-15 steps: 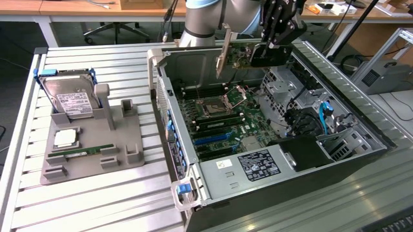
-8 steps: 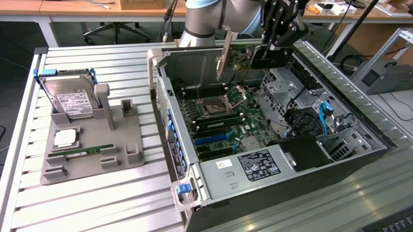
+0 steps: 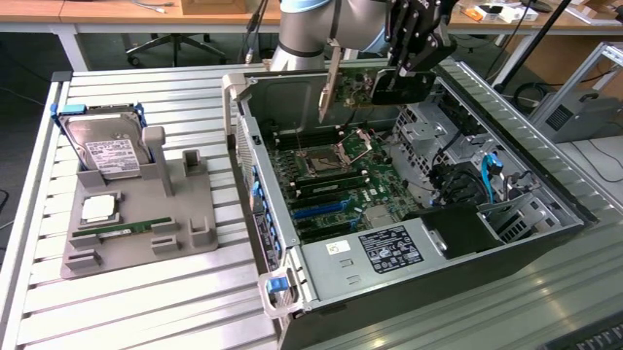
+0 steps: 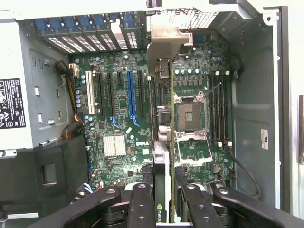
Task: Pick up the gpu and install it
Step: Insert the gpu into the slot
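The gpu hangs on edge above the open computer case, its silver end bracket pointing down toward the exterior view's left. My gripper is shut on the card's upper edge, over the rear part of the case. In the wrist view the gpu runs edge-on away from the gripper, and its bracket lies toward the case's rear slot openings. Below it sits the green motherboard with a blue slot and the bare processor socket.
On the exterior view's left a grey holder carries a silver hard drive, a square processor and a green memory stick. Inside the case are a black shroud, blue cables and drive cages.
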Robot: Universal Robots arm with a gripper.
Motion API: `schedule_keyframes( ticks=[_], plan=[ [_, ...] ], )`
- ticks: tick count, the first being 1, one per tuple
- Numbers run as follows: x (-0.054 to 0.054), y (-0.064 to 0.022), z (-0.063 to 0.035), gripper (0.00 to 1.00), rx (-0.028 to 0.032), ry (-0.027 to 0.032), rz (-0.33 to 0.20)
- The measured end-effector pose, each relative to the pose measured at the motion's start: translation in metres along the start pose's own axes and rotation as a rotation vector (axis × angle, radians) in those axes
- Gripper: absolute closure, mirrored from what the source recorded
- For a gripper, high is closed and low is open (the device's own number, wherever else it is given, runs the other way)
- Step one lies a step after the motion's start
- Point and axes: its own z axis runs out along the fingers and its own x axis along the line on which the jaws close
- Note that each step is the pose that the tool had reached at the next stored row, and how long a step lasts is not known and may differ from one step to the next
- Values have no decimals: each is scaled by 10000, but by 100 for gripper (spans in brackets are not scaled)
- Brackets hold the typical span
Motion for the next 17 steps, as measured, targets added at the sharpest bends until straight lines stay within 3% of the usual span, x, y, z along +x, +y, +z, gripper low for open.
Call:
schedule_keyframes(
  ticks=[17],
  plan=[
    [-1,-1,125,73,1,7,0]
  ],
)
